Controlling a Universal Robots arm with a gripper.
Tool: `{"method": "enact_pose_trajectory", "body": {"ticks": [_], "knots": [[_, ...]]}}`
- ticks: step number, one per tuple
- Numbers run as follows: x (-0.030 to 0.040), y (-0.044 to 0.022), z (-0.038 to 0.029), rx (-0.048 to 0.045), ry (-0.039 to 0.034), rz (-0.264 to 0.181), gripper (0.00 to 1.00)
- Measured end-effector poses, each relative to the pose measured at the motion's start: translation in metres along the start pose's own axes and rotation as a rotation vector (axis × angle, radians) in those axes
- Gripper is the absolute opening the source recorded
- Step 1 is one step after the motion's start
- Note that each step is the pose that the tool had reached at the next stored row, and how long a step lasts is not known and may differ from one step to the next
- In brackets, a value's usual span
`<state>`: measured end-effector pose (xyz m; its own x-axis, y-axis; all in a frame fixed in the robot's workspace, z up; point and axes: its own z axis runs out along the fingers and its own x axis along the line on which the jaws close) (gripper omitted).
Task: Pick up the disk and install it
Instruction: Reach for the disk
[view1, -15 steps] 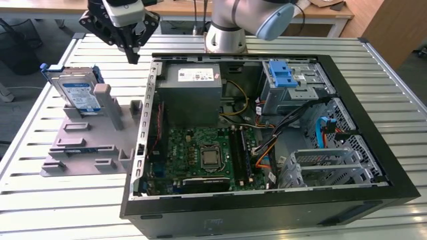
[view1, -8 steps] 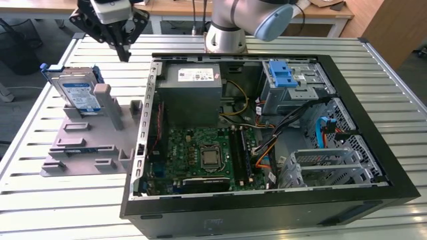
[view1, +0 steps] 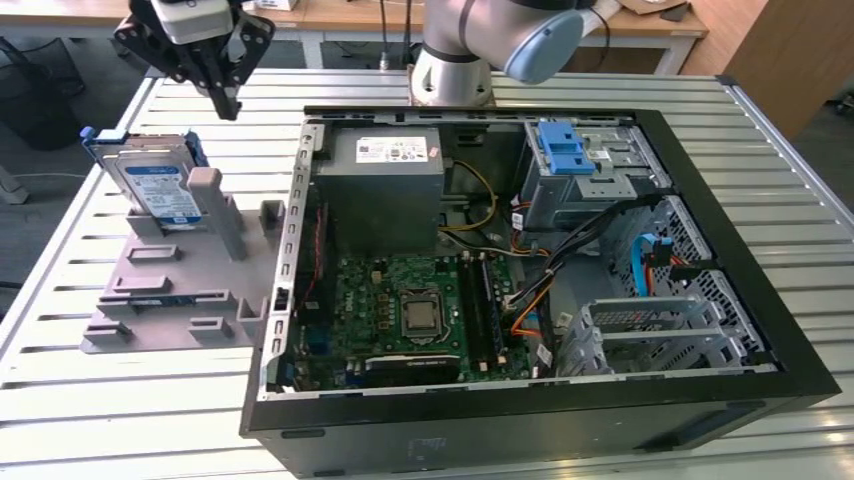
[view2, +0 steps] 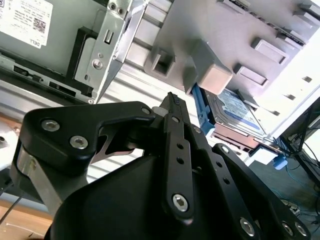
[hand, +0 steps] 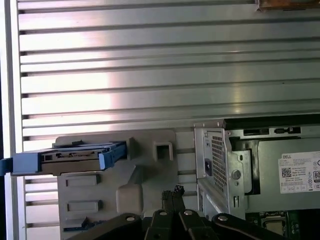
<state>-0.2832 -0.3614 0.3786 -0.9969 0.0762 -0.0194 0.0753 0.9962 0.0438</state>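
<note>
Open desktop computer case (view1: 534, 425) lying on its side on a slatted metal desk (view1: 120, 400), its interior facing up; inside it, the grey power supply (view1: 387, 190) with a white sticker, the green motherboard (view1: 414, 300), and a metal drive cage (view1: 607, 180) carrying a blue plastic latch (view1: 567, 150). At the exterior view's left of the case, a grey moulded fixture (view1: 174, 290) rests on the desk; the disk (view1: 154, 190) stands on edge in this fixture, propped against one of its posts, label outward and blue frame around its edge, apart from the case. The pincer (view1: 224, 100) hangs above the desk near the disk's far side, clear of disk and fixture; its fingers are drawn together at the tips and carry nothing. In the first wrist view the joined fingertips (hand: 175, 192) sit between the fixture (hand: 150, 165) and the case corner, the disk (hand: 75, 157) seen edge-on; in the second wrist view the disk (view2: 235, 107) lies beyond the pincer (view2: 173, 100).
</note>
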Motion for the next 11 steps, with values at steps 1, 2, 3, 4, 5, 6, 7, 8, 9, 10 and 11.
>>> {"method": "enact_pose_trajectory", "body": {"ticks": [1, 2, 3, 4, 5, 6, 7, 8, 9, 10, 11], "knots": [[0.0026, 0.0009, 0.0001, 0.0000, 0.0001, 0.000, 0.11], [0.0052, 0.0017, 0.0003, 0.0000, 0.0001, 0.000, 0.11], [0.0080, 0.0026, 0.0005, 0.0000, 0.0001, 0.000, 0.11], [0.0105, 0.0033, 0.0007, 0.0000, 0.0002, 0.000, 0.11], [0.0129, 0.0040, 0.0009, 0.0000, 0.0003, 0.000, 0.11], [0.0153, 0.0047, 0.0010, 0.0000, 0.0004, 0.000, 0.11], [0.0176, 0.0056, 0.0012, 0.0001, 0.0004, 0.000, 0.11], [0.0200, 0.0064, 0.0014, 0.0000, 0.0005, 0.000, 0.11], [0.0224, 0.0071, 0.0016, 0.0000, 0.0006, 0.000, 0.11], [0.0248, 0.0079, 0.0018, 0.0000, 0.0006, 0.000, 0.11], [0.0272, 0.0087, 0.0020, 0.0000, 0.0007, 0.000, 0.11]]}}
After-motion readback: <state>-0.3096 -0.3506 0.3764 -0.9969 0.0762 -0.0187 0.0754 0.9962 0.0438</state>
